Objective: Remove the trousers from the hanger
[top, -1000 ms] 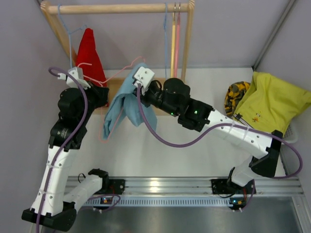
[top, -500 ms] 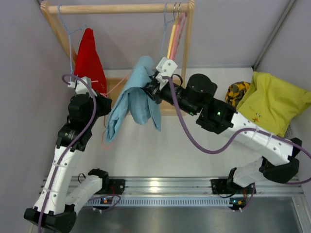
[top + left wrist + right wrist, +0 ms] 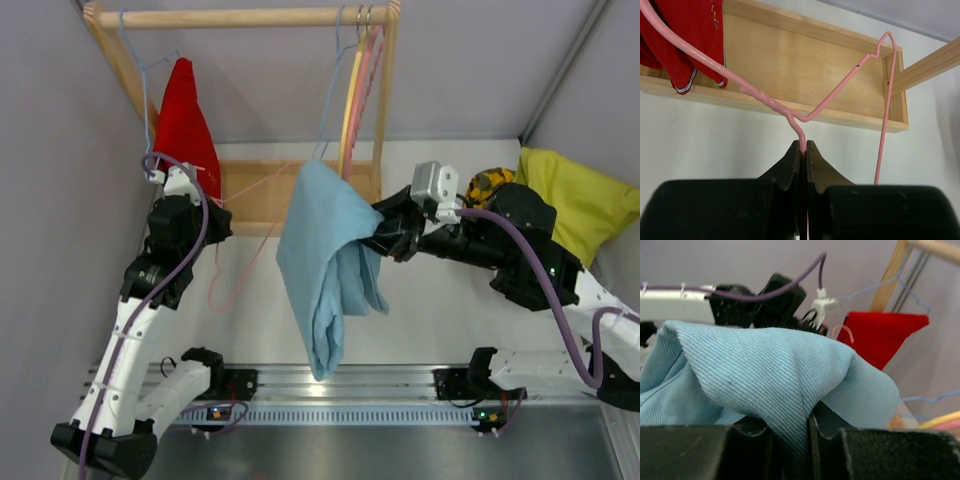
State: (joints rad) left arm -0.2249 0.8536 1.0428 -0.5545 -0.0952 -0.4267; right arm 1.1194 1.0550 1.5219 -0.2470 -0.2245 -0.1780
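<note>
Top external view gives the count. One wooden rack (image 3: 240, 17) stands at the back of the table. There are three trousers: the yellow-green (image 3: 575, 205) lies at the right edge, off any hanger. The blue (image 3: 325, 250) hangs in mid-air in front of the rack, clear of every hanger. The red (image 3: 185, 115) sits on a blue hanger (image 3: 145, 70) at the rail's left end. One patterned cloth (image 3: 487, 187) lies just beside the yellow-green. At the rail's right end hang what look like three bare hangers, though the wires overlap too much for a sure count.

The right gripper (image 3: 810, 422) pinches a fold of the blue cloth between its fingers. The left gripper (image 3: 805, 147) has its fingers pressed together on one shoulder wire of a bare pink hanger (image 3: 799, 131), held low in front of the rack's base.

The step in hand appears to be the second pair, freed and ready to put down. Next, the right arm likely needs to carry the blue to the yellow-green and release, while the left sets the pink hanger aside. Only the red would then remain.
</note>
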